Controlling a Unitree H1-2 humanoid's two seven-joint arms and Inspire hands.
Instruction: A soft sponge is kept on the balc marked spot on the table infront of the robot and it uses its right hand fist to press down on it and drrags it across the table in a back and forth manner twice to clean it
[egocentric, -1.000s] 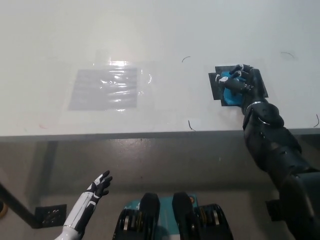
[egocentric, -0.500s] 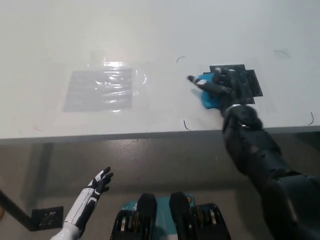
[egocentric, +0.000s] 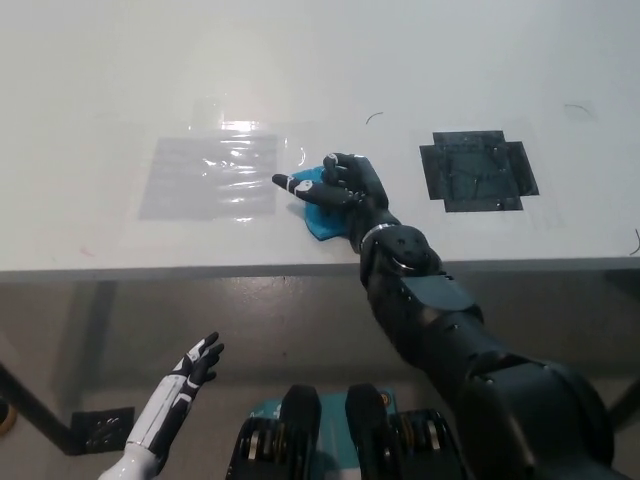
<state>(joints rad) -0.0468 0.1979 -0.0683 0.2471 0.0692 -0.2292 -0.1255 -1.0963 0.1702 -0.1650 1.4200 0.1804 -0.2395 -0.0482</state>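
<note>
White left hand (egocentric: 196, 364) hangs below the table's front edge at lower left, fingers spread, holding nothing. On the white table (egocentric: 330, 60), a glossy clear plastic patch (egocentric: 212, 178) lies left of centre. Just right of it, near the front edge, the blue sponge (egocentric: 322, 214) is held in the black right hand (egocentric: 345, 190), fingers curled around it, above the table. Black marked spot (egocentric: 478, 171) lies bare toward the right, well apart from the sponge.
</note>
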